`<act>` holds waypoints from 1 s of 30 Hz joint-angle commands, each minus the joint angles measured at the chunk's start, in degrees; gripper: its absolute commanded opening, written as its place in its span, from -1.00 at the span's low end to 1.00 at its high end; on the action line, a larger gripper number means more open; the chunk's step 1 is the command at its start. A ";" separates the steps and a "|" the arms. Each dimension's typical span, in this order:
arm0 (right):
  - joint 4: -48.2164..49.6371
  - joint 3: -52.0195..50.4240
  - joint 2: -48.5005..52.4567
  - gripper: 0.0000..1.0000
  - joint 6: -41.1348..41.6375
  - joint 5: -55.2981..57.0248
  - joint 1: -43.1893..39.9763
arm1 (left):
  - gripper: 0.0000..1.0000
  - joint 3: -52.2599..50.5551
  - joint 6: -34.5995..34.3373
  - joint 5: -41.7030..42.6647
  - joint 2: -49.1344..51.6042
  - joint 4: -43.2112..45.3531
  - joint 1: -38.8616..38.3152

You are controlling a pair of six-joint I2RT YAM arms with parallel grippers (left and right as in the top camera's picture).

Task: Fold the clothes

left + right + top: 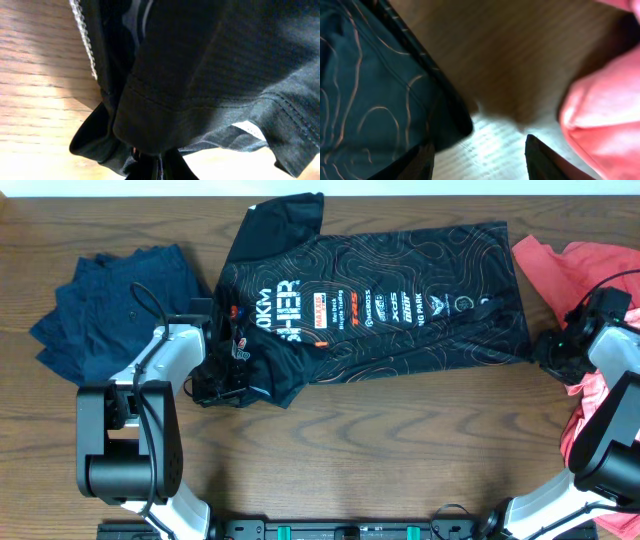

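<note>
The black jersey (390, 305) with thin orange contour lines and white logos lies spread across the middle of the table, its left sleeve folded inward. My left gripper (222, 385) is shut on the jersey's lower left sleeve hem, which fills the left wrist view (210, 75). My right gripper (548, 352) is open at the jersey's lower right corner (375, 80), its fingers (477, 155) over bare wood between the jersey and a coral-pink shirt (605, 115).
Navy-blue garments (120, 305) lie piled at the left of the table. Coral-pink shirts (580, 275) lie at the right edge, partly under my right arm. Wooden table (400, 440) shows along the front.
</note>
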 commanded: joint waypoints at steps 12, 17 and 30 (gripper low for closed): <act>6.19 -2.38 -1.29 -0.09 3.52 -3.58 2.56 | -0.88 0.09 0.28 -2.23 0.33 -0.22 0.09; 6.08 -2.67 -1.29 -0.12 3.48 -3.39 2.93 | -0.88 0.09 0.28 -2.21 0.33 -0.26 0.09; 7.17 -6.56 -1.29 -0.98 3.52 1.09 3.10 | -0.88 0.09 0.28 -2.21 0.33 -1.36 0.09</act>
